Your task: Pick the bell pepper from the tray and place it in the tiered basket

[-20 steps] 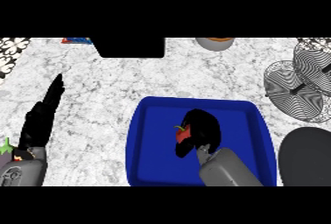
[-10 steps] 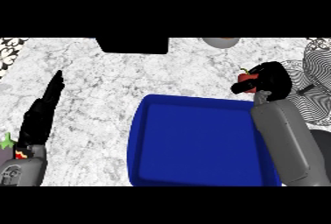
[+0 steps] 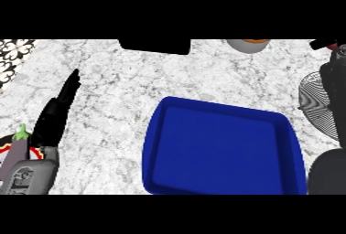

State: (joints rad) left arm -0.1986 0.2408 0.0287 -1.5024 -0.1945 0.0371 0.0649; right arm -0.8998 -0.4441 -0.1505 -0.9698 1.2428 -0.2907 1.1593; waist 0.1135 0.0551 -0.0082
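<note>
The blue tray (image 3: 223, 151) lies right of centre on the marble counter, and nothing shows inside it. My right hand (image 3: 335, 75) is at the far right edge, over the striped wire tiered basket (image 3: 316, 107). Its black fingers curl near the top right corner around a sliver of red, the bell pepper (image 3: 330, 45), most of which is hidden or cut off by the edge. My left hand (image 3: 54, 114) rests at the left with its fingers straight and pointing up, holding nothing.
An eggplant (image 3: 19, 139) with a green stem lies on a plate at the left edge. A bowl (image 3: 248, 45) and a black block (image 3: 155, 45) stand at the back. A dark grey rounded shape (image 3: 328, 172) sits at lower right.
My right hand lifted the bell pepper out of the tray and carried it up and right, over the tiered basket at the view's edge. The left hand stayed still.
</note>
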